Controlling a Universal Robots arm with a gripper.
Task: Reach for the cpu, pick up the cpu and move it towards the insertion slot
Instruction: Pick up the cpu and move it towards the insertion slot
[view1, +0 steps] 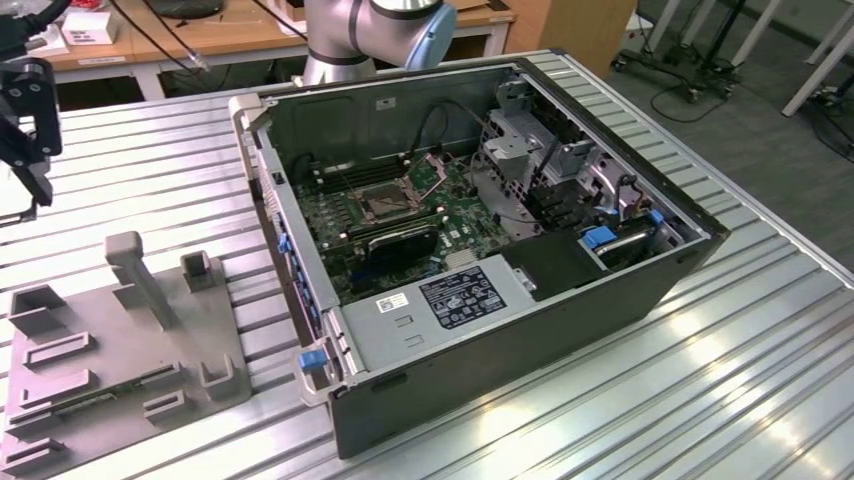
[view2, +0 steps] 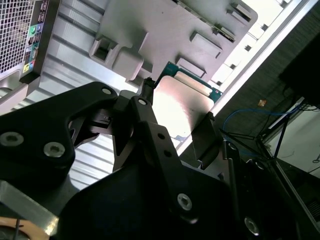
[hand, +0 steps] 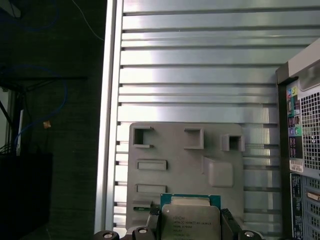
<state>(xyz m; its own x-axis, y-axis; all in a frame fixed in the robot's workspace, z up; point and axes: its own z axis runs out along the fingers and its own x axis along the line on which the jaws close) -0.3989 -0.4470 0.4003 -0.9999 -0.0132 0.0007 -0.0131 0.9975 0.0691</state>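
I see a shiny silver cpu (hand: 190, 220) with a green edge, a plain grey tray (hand: 175, 150), and a silver table (hand: 200, 75) with long stripes.

In the first wrist view the frame edge cuts off the cpu (hand: 190, 222) and most of the hand (hand: 190, 216); the case (hand: 300, 130) runs off the side. In the second wrist view black fingers (view2: 155, 135) cover two cpu edges. In the exterior view the tray (view1: 207, 320) and arm (view1: 374, 30) are cropped, and the slot's (view1: 383, 203) detail is too small to tell.
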